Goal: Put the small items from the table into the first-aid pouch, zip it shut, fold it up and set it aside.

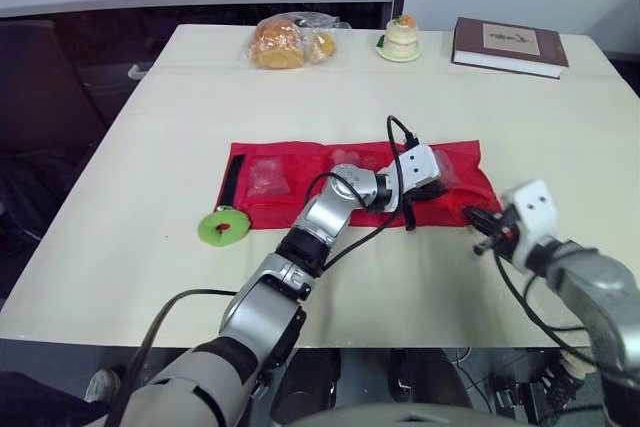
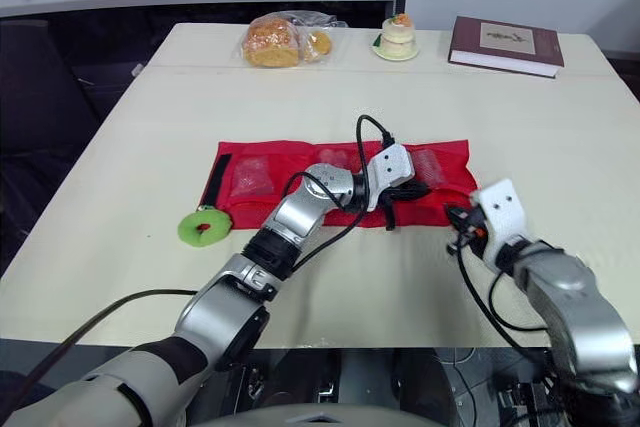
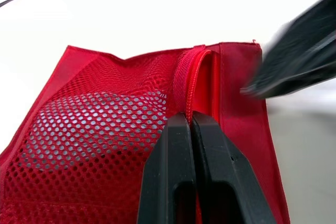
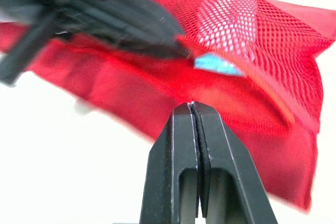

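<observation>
Across the middle of the cream table [image 1: 120, 247], in the head views, lies the red first-aid pouch [image 1: 300, 172], opened out flat, with small packets showing through its mesh pockets. At its seven o'clock corner sits a green disc with a red centre [image 1: 224, 227], touching the edge. The left gripper [image 1: 425, 190] is low over the pouch's three o'clock part, and the right gripper [image 1: 478, 219] is just beside the five o'clock corner. Well apart, towards twelve o'clock, stand a bag of bread rolls [image 1: 285, 42], a small cake on a plate [image 1: 401, 37] and a dark red book [image 1: 510, 47]. From the left wrist, the two black fingers [image 3: 168, 171] are pinched together on the zip [image 3: 190, 82] beside a mesh pocket [image 3: 105, 114]. From the right wrist, the fingers [image 4: 220, 171] are pressed together, tips at the pouch's near hem; whether they catch cloth I cannot tell.
</observation>
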Action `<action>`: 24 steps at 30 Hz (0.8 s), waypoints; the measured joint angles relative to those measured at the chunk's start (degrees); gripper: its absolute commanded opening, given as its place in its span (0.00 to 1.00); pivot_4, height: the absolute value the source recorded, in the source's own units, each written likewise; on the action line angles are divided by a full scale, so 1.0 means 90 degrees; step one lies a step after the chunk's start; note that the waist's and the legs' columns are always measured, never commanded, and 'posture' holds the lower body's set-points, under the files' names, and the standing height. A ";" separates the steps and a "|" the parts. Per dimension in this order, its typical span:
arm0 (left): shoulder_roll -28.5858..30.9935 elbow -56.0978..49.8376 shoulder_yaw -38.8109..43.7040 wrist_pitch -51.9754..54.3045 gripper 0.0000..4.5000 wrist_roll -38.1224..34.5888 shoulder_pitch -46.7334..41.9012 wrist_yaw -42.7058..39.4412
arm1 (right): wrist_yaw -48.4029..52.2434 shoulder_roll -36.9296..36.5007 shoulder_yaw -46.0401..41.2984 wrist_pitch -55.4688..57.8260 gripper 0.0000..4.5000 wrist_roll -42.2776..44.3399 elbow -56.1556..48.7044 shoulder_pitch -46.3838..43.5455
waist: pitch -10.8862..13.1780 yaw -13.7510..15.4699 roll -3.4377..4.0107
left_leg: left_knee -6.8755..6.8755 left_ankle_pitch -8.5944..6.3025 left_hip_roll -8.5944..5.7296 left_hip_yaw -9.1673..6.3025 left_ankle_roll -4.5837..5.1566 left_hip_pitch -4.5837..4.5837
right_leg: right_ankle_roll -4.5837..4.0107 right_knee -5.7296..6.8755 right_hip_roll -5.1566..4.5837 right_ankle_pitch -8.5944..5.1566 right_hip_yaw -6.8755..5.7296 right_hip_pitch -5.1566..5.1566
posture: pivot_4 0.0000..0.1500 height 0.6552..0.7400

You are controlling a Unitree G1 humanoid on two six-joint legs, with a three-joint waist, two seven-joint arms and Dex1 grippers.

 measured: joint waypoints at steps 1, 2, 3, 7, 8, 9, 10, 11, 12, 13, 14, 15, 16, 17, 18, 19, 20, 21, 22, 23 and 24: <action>-0.0041 -0.0004 0.0047 0.0057 0.21 -0.0069 -0.0002 -0.0018 | 0.0061 -0.0002 -0.0212 -0.0037 0.00 0.0125 -0.0079 0.0177 | 0.0000 -0.0003 0.0000 | 0.0000 0.0000 -0.0001 0.0005 0.0000 0.0002 | 0.0000 0.0000 -0.0002 0.0000 0.0004 0.0000 | 1.00 0.87; -0.0076 -0.0048 0.0057 0.0140 0.32 -0.0195 -0.0001 -0.0074 | 0.0118 -0.0005 -0.0411 -0.0118 0.12 0.0235 -0.0180 0.0400 | 0.0000 -0.0003 0.0000 | 0.0000 0.0000 -0.0001 0.0006 0.0000 0.0002 | 0.0001 -0.0001 -0.0003 0.0000 0.0004 0.0001 | 1.00 0.87; -0.0072 -0.0095 0.0059 0.0181 0.43 -0.0261 0.0000 -0.0134 | 0.0157 -0.0013 -0.0511 -0.0186 0.20 0.0303 -0.0216 0.0527 | 0.0000 -0.0006 0.0000 | 0.0000 0.0000 0.0000 0.0006 0.0000 0.0002 | 0.0001 -0.0001 -0.0002 -0.0001 0.0004 0.0001 | 1.00 0.87; 0.0255 -0.0666 0.0133 0.0338 0.85 -0.0537 0.0076 -0.0481 | 0.0169 0.0100 -0.0907 -0.0297 0.62 0.0654 -0.0196 0.0739 | -0.0001 -0.0034 0.0001 | -0.0001 0.0000 0.0006 0.0008 0.0000 0.0010 | 0.0000 0.0001 0.0004 -0.0001 0.0007 0.0000 | 1.00 0.87; 0.0438 -0.0900 0.0137 0.0398 0.96 -0.0634 0.0150 -0.0636 | 0.0085 0.0181 -0.0933 -0.0302 0.72 0.0724 -0.0139 0.0692 | -0.0001 -0.0043 0.0001 | -0.0002 0.0000 0.0009 0.0008 0.0000 0.0012 | -0.0001 0.0002 0.0007 -0.0001 0.0007 0.0000 | 1.00 0.87; 0.0686 -0.1177 0.0176 0.0513 1.00 -0.0757 0.0267 -0.0827 | -0.0001 0.0278 -0.0926 -0.0332 0.86 0.0756 0.0004 0.0656 | -0.0002 -0.0048 0.0003 | -0.0003 0.0000 0.0013 0.0006 -0.0001 0.0012 | -0.0003 0.0002 0.0013 -0.0001 0.0007 0.0000 | 1.00 0.87; 0.0878 -0.1384 0.0240 0.0654 1.00 -0.0854 0.0366 -0.0968 | -0.0067 0.0318 -0.0904 -0.0380 0.92 0.0746 0.0159 0.0645 | -0.0002 -0.0037 0.0004 | -0.0005 0.0000 0.0014 0.0005 -0.0001 0.0012 | -0.0003 0.0003 0.0014 -0.0001 0.0007 -0.0001 | 1.00 0.87; 0.1044 -0.1554 0.0282 0.0798 1.00 -0.0982 0.0451 -0.1098 | -0.0108 0.0335 -0.0883 -0.0424 0.96 0.0715 0.0292 0.0614 | -0.0002 -0.0035 0.0004 | -0.0005 0.0000 0.0014 0.0006 -0.0001 0.0012 | -0.0004 0.0002 0.0014 -0.0001 0.0007 -0.0001 | 1.00 0.87; 0.1300 -0.1828 0.0354 0.1016 1.00 -0.1176 0.0576 -0.1301 | -0.0186 0.0369 -0.0837 -0.0495 0.96 0.0671 0.0496 0.0532 | -0.0002 -0.0037 0.0005 | -0.0005 0.0000 0.0014 0.0008 -0.0001 0.0011 | -0.0004 0.0002 0.0013 -0.0001 0.0009 -0.0002 | 1.00 0.87; 0.1472 -0.2003 0.0423 0.1152 1.00 -0.1306 0.0646 -0.1461 | -0.0242 0.0427 -0.0833 -0.0532 0.96 0.0646 0.0622 0.0470 | -0.0002 -0.0039 0.0005 | -0.0005 0.0000 0.0015 0.0008 -0.0002 0.0011 | -0.0004 0.0002 0.0013 -0.0001 0.0010 -0.0002 | 1.00 0.87; 0.1746 -0.2330 0.0522 0.1343 1.00 -0.1553 0.0774 -0.1698 | -0.0347 0.0532 -0.0785 -0.0553 0.96 0.0633 0.0791 0.0325 | -0.0001 -0.0045 0.0005 | -0.0005 0.0001 0.0017 0.0009 -0.0002 0.0011 | -0.0005 0.0002 0.0014 0.0000 0.0011 -0.0003 | 1.00 0.87; 0.1853 -0.2492 0.0560 0.1441 1.00 -0.1686 0.0795 -0.1833 | -0.0404 0.0566 -0.0778 -0.0567 0.96 0.0625 0.0882 0.0285 | -0.0001 -0.0039 0.0006 | -0.0005 0.0001 0.0016 0.0009 -0.0003 0.0011 | -0.0005 0.0003 0.0013 0.0000 0.0011 -0.0003 | 1.00 0.87; 0.2163 -0.2858 0.0697 0.1657 1.00 -0.1981 0.0927 -0.2053 | -0.0490 0.0624 -0.0656 -0.0590 0.96 0.0613 0.1080 0.0079 | -0.0001 -0.0026 0.0006 | -0.0005 0.0002 0.0016 0.0009 -0.0003 0.0011 | -0.0005 0.0002 0.0013 -0.0001 0.0011 -0.0002 | 1.00 0.87; 0.2396 -0.3143 0.0791 0.1828 1.00 -0.2237 0.0996 -0.2268 | -0.0557 0.0667 -0.0605 -0.0644 0.96 0.0588 0.1243 -0.0025 | -0.0001 -0.0025 0.0008 | -0.0004 0.0002 0.0016 0.0010 -0.0004 0.0010 | -0.0006 0.0002 0.0011 -0.0001 0.0012 -0.0003 | 1.00 0.87; 0.2658 -0.3456 0.0940 0.2022 1.00 -0.2514 0.1079 -0.2460 | -0.0612 0.0693 -0.0546 -0.0671 0.96 0.0569 0.1469 -0.0135 | -0.0001 -0.0008 0.0009 | -0.0005 0.0002 0.0013 0.0010 -0.0004 0.0011 | -0.0006 0.0002 0.0009 -0.0002 0.0011 -0.0002 | 1.00 0.87; 0.2729 -0.3521 0.0987 0.2073 1.00 -0.2573 0.1095 -0.2515 | -0.0617 0.0716 -0.0545 -0.0678 0.96 0.0568 0.1518 -0.0165 | -0.0001 -0.0008 0.0008 | -0.0004 0.0002 0.0013 0.0009 -0.0004 0.0010 | -0.0007 0.0001 0.0011 -0.0002 0.0012 -0.0002 | 1.00 0.87; 0.2975 -0.3739 0.1123 0.2261 1.00 -0.2801 0.1152 -0.2647 | -0.0630 0.0774 -0.0532 -0.0691 0.96 0.0582 0.1697 -0.0257 | -0.0001 -0.0001 0.0009 | -0.0004 0.0002 0.0012 0.0009 -0.0004 0.0009 | -0.0017 0.0000 0.0010 -0.0008 0.0014 -0.0002 | 1.00 0.87; 0.3117 -0.3871 0.1211 0.2342 1.00 -0.2917 0.1211 -0.2695 | -0.0629 0.0808 -0.0509 -0.0689 0.96 0.0611 0.1796 -0.0329 | -0.0001 -0.0015 0.0008 | -0.0004 0.0002 0.0012 0.0010 -0.0004 0.0010 | -0.0022 0.0001 0.0010 -0.0011 0.0017 -0.0002 | 1.00 0.87; 0.3488 -0.4198 0.1422 0.2520 1.00 -0.3186 0.1364 -0.2814 | -0.0606 0.0852 -0.0410 -0.0632 0.96 0.0703 0.1982 -0.0431 | -0.0001 -0.0020 0.0009 | -0.0004 0.0002 0.0012 0.0013 -0.0004 0.0011 | -0.0024 0.0000 0.0010 -0.0012 0.0021 -0.0002 | 1.00 0.87; 0.3630 -0.4331 0.1522 0.2591 1.00 -0.3291 0.1429 -0.2859 | -0.0589 0.0857 -0.0358 -0.0588 0.91 0.0748 0.2085 -0.0465 | -0.0001 -0.0009 0.0009 | -0.0004 0.0002 0.0011 0.0012 -0.0004 0.0011 | -0.0026 0.0001 0.0010 -0.0014 0.0021 -0.0002 | 1.00 0.87; 0.3734 -0.4428 0.1572 0.2639 1.00 -0.3369 0.1503 -0.2879 | -0.0584 0.0861 -0.0327 -0.0589 0.85 0.0757 0.2135 -0.0511 | -0.0001 -0.0011 0.0009 | -0.0004 0.0002 0.0012 0.0013 -0.0004 0.0012 | -0.0026 0.0000 0.0010 -0.0014 0.0021 -0.0002 | 1.00 0.87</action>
